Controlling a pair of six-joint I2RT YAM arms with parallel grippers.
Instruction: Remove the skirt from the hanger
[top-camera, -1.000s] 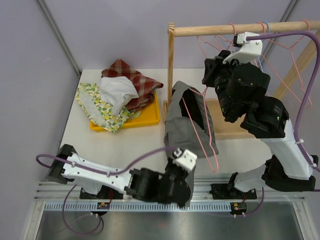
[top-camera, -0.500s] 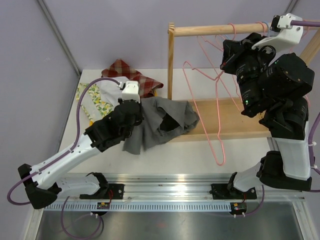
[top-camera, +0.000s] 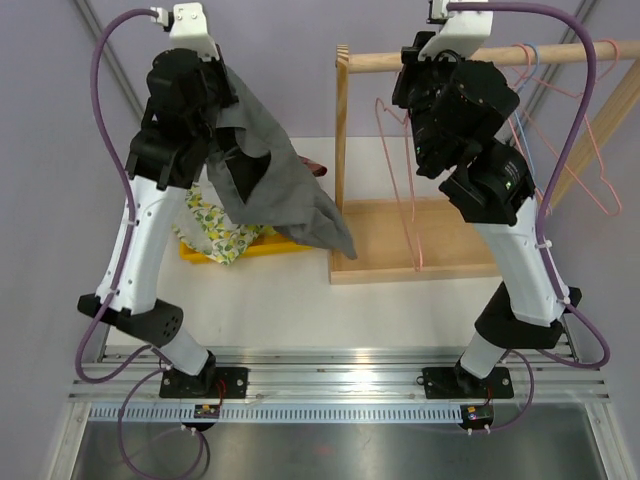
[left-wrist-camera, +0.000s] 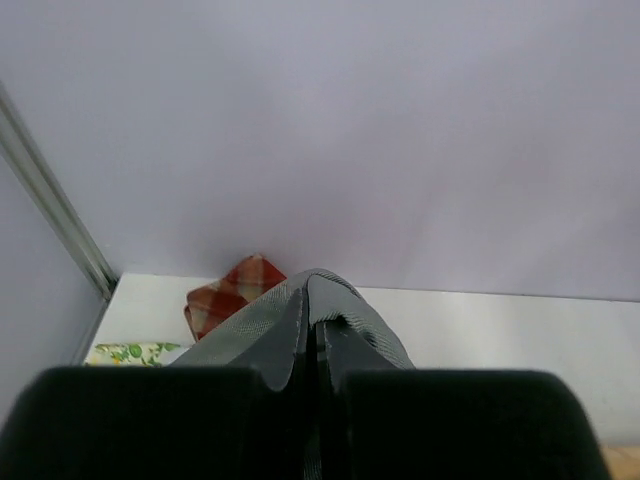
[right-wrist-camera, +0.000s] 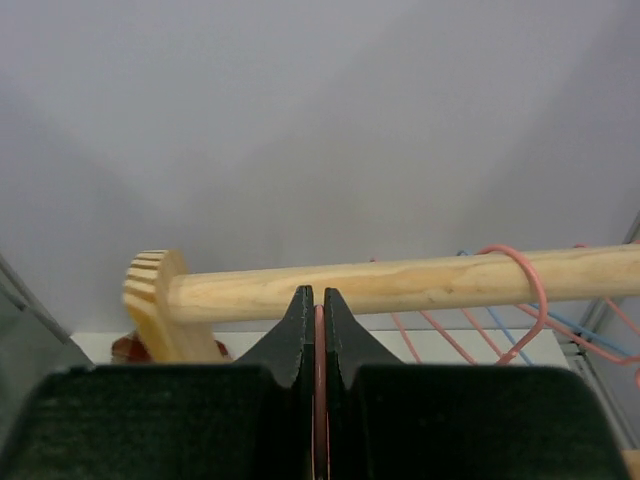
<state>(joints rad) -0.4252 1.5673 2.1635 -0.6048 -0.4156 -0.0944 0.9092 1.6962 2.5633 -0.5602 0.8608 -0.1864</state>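
You have the left gripper (left-wrist-camera: 315, 300) clamped on the grey skirt (top-camera: 280, 190), hanging free above the yellow tray (top-camera: 300, 241) at the table's far-left corner, and the right gripper (right-wrist-camera: 319, 300) pinching the bare pink hanger (right-wrist-camera: 319, 400) at the wooden rail (right-wrist-camera: 400, 283), probably for rehanging.

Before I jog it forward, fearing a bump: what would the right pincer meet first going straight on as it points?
Most likely the wooden rail, crossing just beyond the tips of the right pincer, which is shut on the pink hanger. Depth is unclear; it might pass just under.
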